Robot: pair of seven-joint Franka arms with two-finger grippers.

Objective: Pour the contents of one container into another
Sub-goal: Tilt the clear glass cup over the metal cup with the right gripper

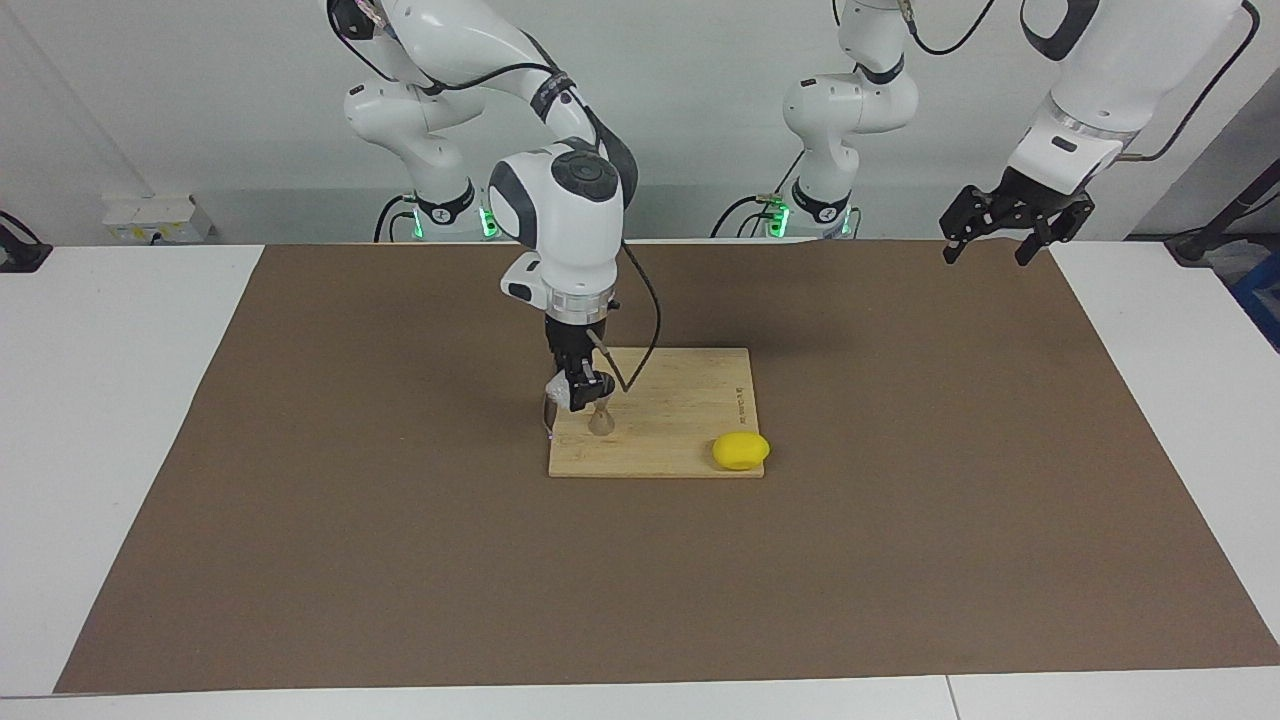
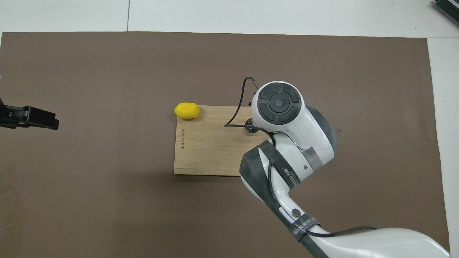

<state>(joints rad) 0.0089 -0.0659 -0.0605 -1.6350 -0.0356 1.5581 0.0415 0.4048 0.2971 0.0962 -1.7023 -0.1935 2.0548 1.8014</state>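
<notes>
Holding the small clear ribbed cup (image 1: pixel 556 392), tilted, in the right gripper (image 1: pixel 585 392), clamped shut on it over the small grey metal hourglass jigger (image 1: pixel 601 420) on the pale wooden cutting board (image 1: pixel 680 400). Hiding the cup under the arm in overhead view. Hanging open, waiting: left gripper (image 1: pixel 990 245). Resting at board corner: yellow lemon (image 1: pixel 741 451). Covering white table: brown mat (image 1: pixel 900 560).

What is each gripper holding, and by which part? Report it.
The right gripper is shut on the clear cup, gripping its side, tipped over the jigger on the board. The left gripper waits open, holding nothing.
</notes>
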